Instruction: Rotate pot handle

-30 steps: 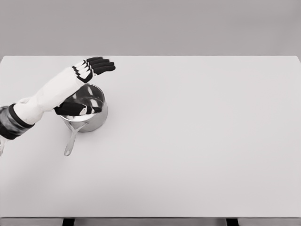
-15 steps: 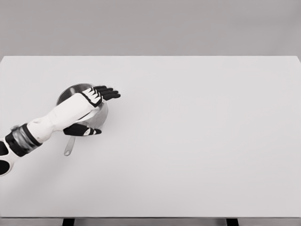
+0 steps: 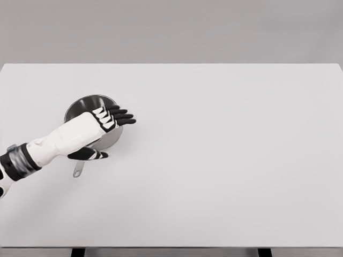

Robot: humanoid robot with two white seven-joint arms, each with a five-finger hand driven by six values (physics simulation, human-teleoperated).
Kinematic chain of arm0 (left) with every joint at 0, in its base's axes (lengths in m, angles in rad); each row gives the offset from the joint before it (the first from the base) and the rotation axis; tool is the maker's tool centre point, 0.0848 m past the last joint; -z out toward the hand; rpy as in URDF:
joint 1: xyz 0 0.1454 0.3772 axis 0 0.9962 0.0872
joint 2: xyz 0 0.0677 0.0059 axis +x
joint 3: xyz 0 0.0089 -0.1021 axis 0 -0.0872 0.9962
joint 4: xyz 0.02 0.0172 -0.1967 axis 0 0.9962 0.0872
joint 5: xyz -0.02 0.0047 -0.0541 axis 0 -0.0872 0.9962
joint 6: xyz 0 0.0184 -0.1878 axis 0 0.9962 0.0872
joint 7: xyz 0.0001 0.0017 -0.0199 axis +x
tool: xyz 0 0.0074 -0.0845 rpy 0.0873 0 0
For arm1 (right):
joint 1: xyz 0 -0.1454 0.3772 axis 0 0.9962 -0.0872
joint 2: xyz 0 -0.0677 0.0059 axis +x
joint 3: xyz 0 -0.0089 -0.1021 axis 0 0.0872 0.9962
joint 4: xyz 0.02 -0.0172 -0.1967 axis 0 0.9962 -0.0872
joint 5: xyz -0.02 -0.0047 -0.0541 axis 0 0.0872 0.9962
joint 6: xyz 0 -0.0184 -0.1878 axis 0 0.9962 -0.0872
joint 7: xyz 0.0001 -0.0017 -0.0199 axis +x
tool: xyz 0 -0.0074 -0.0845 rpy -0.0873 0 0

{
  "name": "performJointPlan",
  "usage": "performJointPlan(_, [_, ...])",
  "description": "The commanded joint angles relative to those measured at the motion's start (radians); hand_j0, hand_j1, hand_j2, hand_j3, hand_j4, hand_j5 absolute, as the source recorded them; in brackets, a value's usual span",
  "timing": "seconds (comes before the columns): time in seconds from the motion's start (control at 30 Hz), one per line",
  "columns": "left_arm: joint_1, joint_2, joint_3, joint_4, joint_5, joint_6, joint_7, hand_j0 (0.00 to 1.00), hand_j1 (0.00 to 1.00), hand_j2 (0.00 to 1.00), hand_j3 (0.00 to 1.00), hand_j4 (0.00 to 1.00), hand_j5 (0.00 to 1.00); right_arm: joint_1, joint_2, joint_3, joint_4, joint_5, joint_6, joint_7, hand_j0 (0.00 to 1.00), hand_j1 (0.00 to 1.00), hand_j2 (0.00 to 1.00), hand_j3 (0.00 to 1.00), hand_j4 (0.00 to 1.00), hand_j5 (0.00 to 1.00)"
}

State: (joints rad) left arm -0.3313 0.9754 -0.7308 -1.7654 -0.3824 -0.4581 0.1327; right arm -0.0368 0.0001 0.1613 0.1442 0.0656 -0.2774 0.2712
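A shiny steel pot [image 3: 86,105] stands on the left part of the white table [image 3: 225,155]. Its thin handle [image 3: 78,170] points toward the front edge, and only its tip shows below my arm. My left hand [image 3: 110,128] lies across the pot's front right side, fingers [image 3: 122,115] stretched flat to the right and thumb [image 3: 92,155] spread out below over the handle's root. The hand is open and holds nothing. Whether it touches the pot or the handle I cannot tell. My right arm is out of view.
The white table reaches to the frame's sides, with its far edge [image 3: 171,64] against a grey wall. Two dark table legs [image 3: 78,252] show under the front edge.
My left arm has drawn back and down toward the front: the hand went from beyond the pot's far rim to lying over its front side and the handle. The pot has not visibly moved.
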Motion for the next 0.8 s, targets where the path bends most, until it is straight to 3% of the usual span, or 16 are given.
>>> performJointPlan(0.0, [0.000,0.009,0.001,0.000,-0.030,-0.001,0.002,1.00,1.00,1.00,1.00,1.00,1.00,0.000,0.000,0.000,0.000,0.000,0.000,0.000,1.00,1.00,1.00,1.00,1.00,1.00])
performJointPlan(0.33, [0.000,0.029,0.002,0.000,-0.121,0.001,0.005,1.00,1.00,1.00,1.00,1.00,1.00,0.000,0.000,0.000,0.000,0.000,0.000,0.000,1.00,1.00,1.00,1.00,1.00,1.00])
performJointPlan(0.77, [0.000,0.075,0.004,0.000,-0.181,-0.001,0.004,1.00,1.00,1.00,1.00,1.00,1.00,0.000,0.000,0.000,0.000,0.000,0.000,0.000,1.00,1.00,1.00,1.00,1.00,1.00])
